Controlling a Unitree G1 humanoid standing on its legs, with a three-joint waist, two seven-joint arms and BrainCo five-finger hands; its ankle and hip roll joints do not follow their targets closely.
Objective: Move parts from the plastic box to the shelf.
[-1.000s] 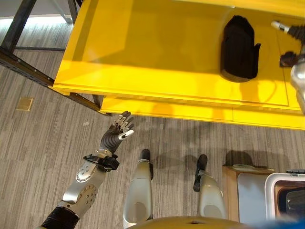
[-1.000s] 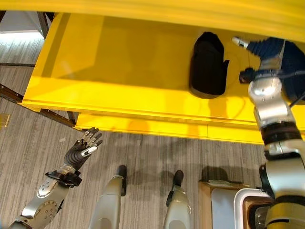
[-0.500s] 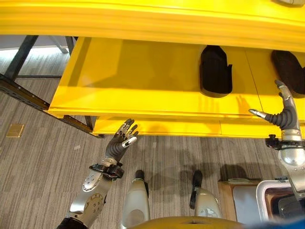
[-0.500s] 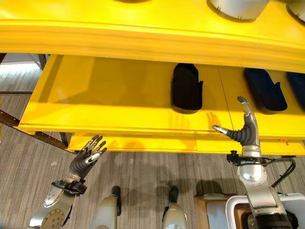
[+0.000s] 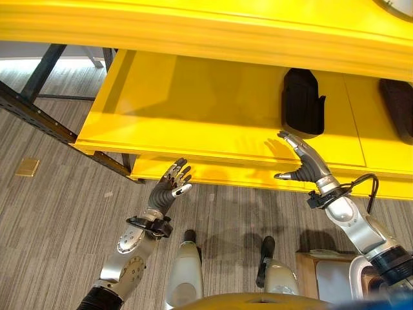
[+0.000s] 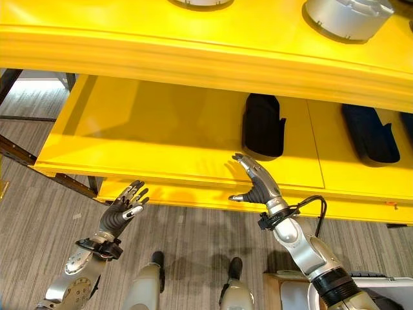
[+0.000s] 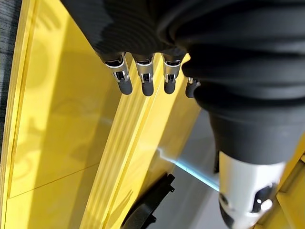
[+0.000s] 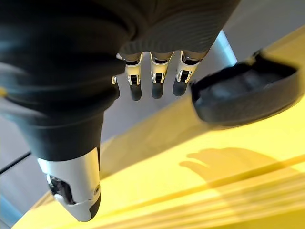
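A black moulded part lies on the middle level of the yellow shelf, also seen as the black part past my right hand's fingers. My right hand is open and empty, held in front of the shelf's front edge, below and a little left of that part. My left hand is open and empty too, raised below the shelf edge on the left. In the left wrist view its fingers are straight. The white plastic box shows partly at the lower right.
A second dark part lies further right on the same level. Silver round parts stand on the level above. A wooden stand sits beside the box. The shelf's dark steel frame runs at the left over grey floor.
The camera has shifted. My right hand has drawn back from beside the black part to in front of the shelf edge, empty. The left hand has hardly moved.
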